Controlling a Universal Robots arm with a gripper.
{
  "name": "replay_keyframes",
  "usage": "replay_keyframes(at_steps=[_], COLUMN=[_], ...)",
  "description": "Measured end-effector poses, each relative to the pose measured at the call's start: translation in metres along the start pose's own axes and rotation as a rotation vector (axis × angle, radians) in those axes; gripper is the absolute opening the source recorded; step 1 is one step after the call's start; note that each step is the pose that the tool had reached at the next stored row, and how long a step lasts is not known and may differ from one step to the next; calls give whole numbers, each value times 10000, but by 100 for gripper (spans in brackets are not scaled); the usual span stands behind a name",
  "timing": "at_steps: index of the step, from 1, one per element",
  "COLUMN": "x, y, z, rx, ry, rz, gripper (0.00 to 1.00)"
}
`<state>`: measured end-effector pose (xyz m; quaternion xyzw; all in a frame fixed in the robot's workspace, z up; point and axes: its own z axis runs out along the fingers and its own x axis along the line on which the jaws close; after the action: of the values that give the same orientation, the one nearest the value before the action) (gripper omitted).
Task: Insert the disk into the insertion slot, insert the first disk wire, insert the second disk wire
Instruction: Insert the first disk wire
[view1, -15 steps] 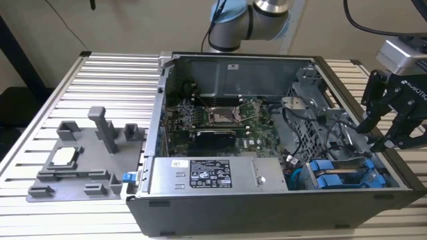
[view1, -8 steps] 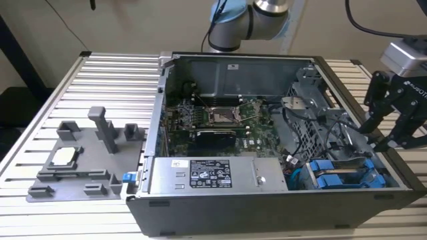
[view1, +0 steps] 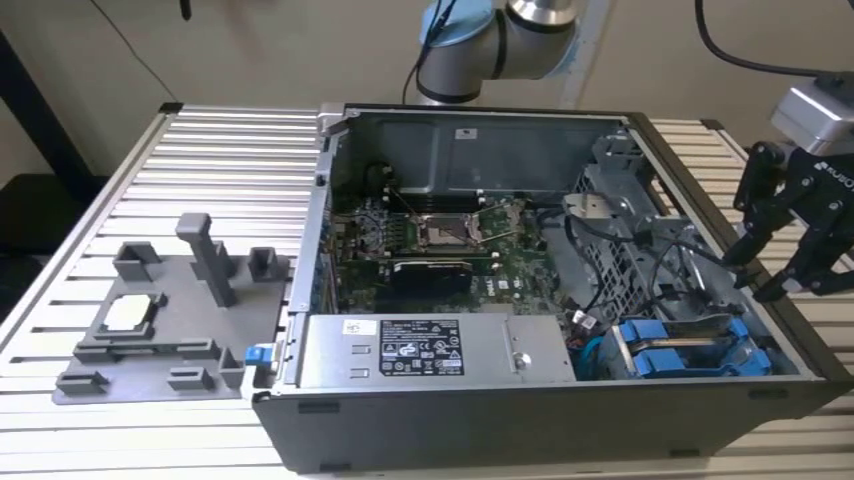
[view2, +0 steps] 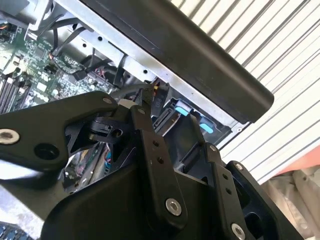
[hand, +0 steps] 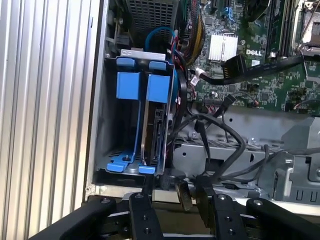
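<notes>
First wrist view: gripper partly open and empty; the disk sits straight ahead, seated in the insertion slot. Second wrist view: blue frames peek between its fingers. Exterior view: open computer case beneath it.

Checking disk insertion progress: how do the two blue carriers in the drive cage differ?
In the first wrist view, the carrier nearer the motherboard shows a dark drive seen edge-on; the carrier nearer the case wall shows a thin blue rail and grey metal, drive not discernible. The first sits beside loose black cables, the second against the cage wall. Both stand upright, side by side, with matching blue tabs.
</notes>
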<state>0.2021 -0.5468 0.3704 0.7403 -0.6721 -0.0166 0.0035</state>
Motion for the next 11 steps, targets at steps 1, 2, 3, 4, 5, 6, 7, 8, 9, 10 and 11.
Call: replay_keyframes(at_steps=[1,2,3,4,5,6,7,8,9,10,11], x=[-7,-12,-15,-17,-19,-21,-22,-23,-23,-24,-24], y=[-5,-9,-14,-22,-31,-41,-48,-54,-56,-56,-56], z=[1,1,1,1,0,0,0,1,1,0,1], rx=[0,0,0,0,0,-1,-2,-6,-10,-14,-18], ry=[1,-1,0,1,2,6,22,57,97,143,174], rz=[-5,-8,-11,-16,-24,-33,-39,-44,-44,-42,-40], gripper=[47,47,47,47,47,47,47,47,47,47,45])
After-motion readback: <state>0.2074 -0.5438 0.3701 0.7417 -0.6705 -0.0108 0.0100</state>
